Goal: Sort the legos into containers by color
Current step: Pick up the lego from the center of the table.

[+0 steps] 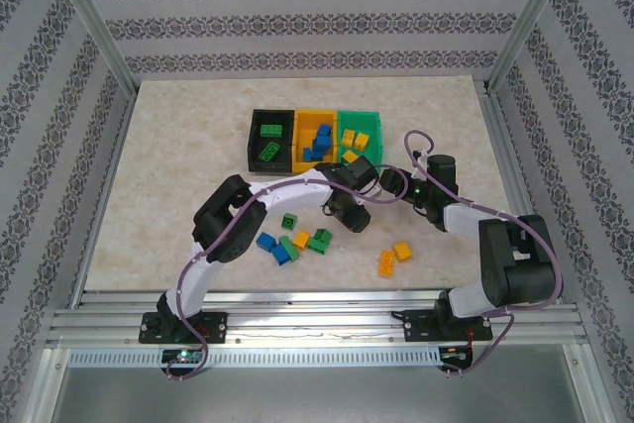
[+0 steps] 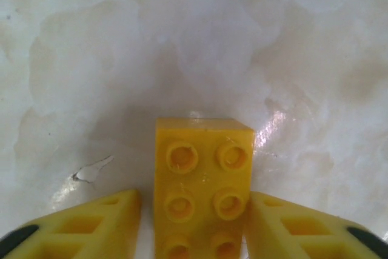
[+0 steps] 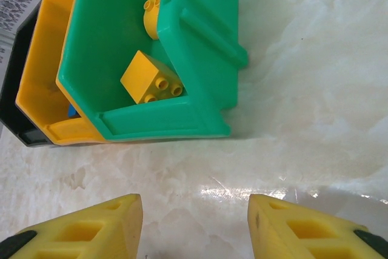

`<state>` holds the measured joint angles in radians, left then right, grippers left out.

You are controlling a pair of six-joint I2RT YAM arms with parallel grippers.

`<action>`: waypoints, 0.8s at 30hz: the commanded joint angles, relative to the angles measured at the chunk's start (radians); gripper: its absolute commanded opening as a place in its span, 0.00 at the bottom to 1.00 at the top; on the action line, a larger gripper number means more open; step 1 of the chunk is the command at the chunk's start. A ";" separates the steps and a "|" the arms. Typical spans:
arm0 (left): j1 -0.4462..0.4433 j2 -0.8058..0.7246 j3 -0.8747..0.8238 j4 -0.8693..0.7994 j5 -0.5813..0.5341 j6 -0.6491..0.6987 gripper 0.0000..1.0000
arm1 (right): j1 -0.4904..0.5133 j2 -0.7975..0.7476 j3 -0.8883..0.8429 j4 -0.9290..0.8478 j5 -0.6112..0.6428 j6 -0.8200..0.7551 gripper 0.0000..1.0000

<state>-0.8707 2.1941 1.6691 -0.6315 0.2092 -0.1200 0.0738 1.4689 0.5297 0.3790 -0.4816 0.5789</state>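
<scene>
1. Eyes on the piece in play: a yellow studded plastic brick [image 2: 203,180], lying studs-up on the pale marbled tabletop [image 2: 182,34], right between the yellow fingers [image 2: 103,222] of the left gripper [image 2: 194,201].
2. The jaws straddle it. One pad looks pressed to the brick's side and a sliver of table shows beside the other, so I cannot tell whether the squeeze is actually made.
3. The step, as I read it, is picking this brick. To do it well, close square on the flat sides with the pads low on the body, and lift only once both pads bite. Otherwise it could twist out.
4. Where does it go? From above, the green rectangular plastic bin [image 1: 359,112] holds yellow pieces, the yellow-orange bin [image 1: 317,112] beside it holds blue, and the black bin [image 1: 272,113] holds green. The green bin looks like the target.
5. Careful: the right gripper [image 3: 194,210], jaws apart with nothing between them, hovers just in front of that green bin's near wall. Carry the brick high and go around that arm.
6. Further out, loose bricks [image 1: 292,243] in blue, green and orange lie unsorted near the arms, so there is plenty to go.
</scene>
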 commanded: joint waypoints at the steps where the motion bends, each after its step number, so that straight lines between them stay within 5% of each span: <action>1: -0.010 0.013 0.024 -0.044 -0.006 0.013 0.34 | -0.009 0.010 -0.013 0.032 -0.024 0.013 0.50; 15: 0.059 -0.043 0.073 -0.011 -0.061 0.010 0.29 | -0.011 -0.002 -0.022 0.038 -0.020 0.019 0.50; 24: 0.202 0.000 0.322 0.000 -0.008 -0.020 0.31 | -0.023 -0.025 -0.036 0.038 -0.006 0.020 0.50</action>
<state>-0.6987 2.1948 1.8957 -0.6373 0.1902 -0.1215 0.0612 1.4681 0.5083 0.3977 -0.4877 0.5987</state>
